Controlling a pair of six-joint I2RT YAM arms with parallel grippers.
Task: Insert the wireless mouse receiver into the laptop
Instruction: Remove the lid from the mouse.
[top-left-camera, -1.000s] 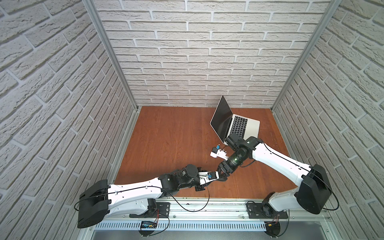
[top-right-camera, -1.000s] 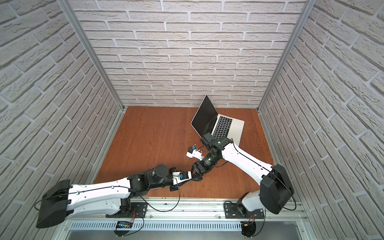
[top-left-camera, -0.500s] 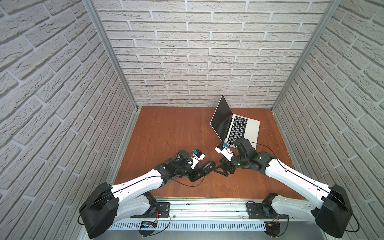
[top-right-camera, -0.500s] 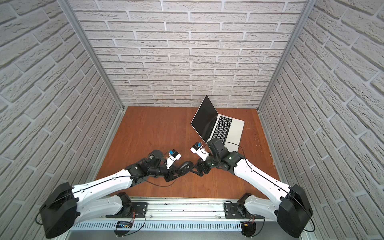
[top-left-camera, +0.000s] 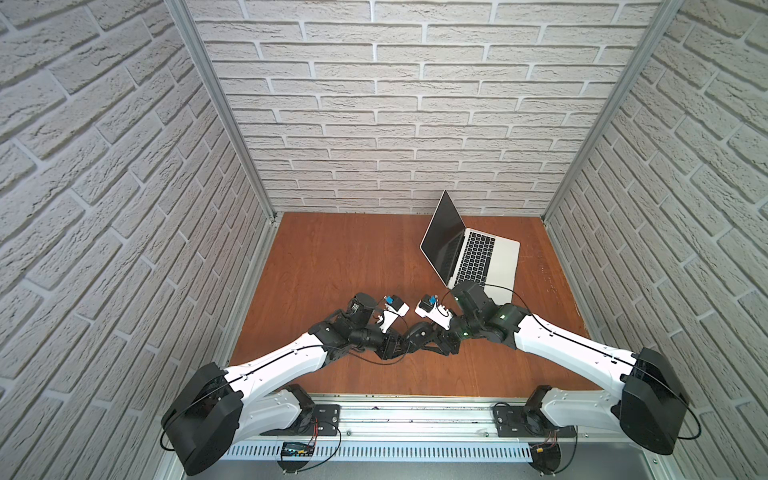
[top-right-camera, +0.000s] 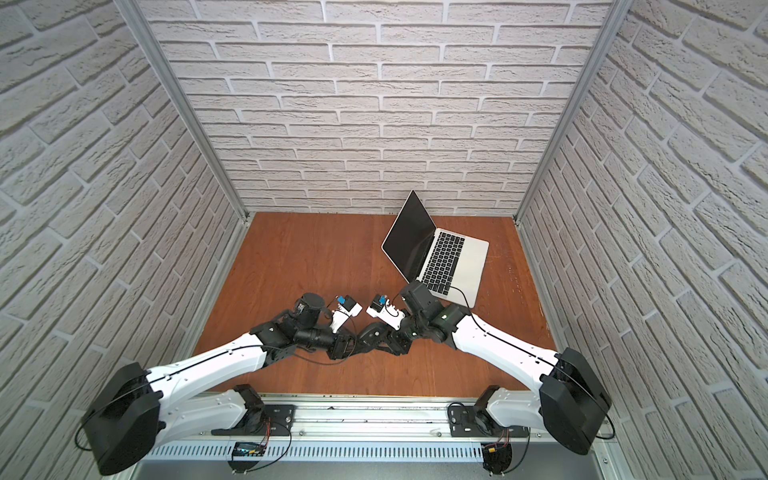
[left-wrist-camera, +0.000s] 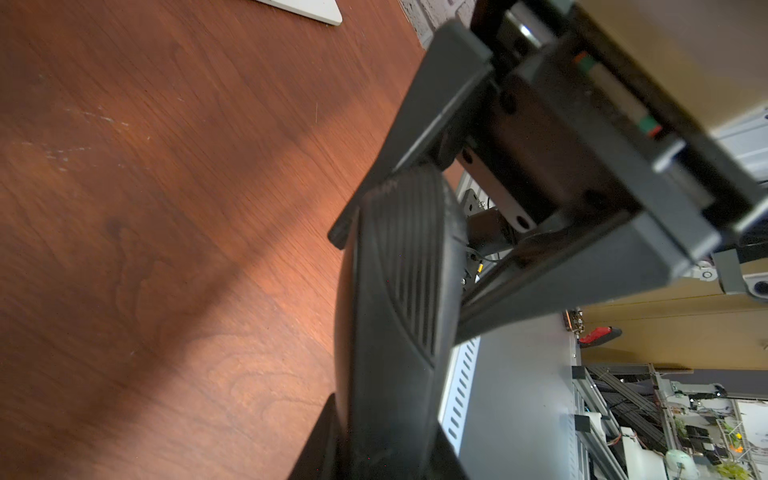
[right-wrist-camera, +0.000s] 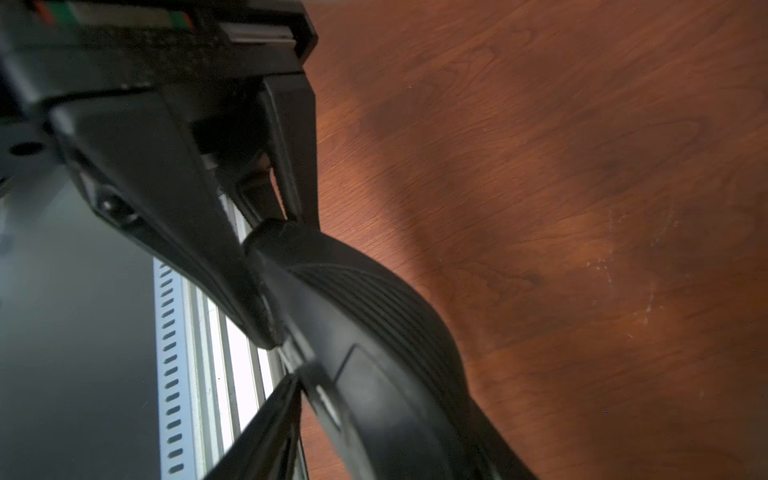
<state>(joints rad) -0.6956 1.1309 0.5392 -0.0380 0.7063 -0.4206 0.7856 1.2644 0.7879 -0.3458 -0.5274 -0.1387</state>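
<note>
Brick walls (top-left-camera: 395, 104) round a brown wooden counter (top-left-camera: 332, 257). Near middle: black mouse (left-wrist-camera: 395, 353) clamped between the fingers of the left tool (left-wrist-camera: 399, 286). Right tool (right-wrist-camera: 282, 274) closing about the mouse's other end, not yet clamping it. Receiver too small to make out in any view. Far right: laptop (top-left-camera: 478, 257) on the counter, lid open, dark screen facing right.

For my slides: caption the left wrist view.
Left gripper clamping the ribbed black mouse; wooden table and laptop corner behind.
</note>
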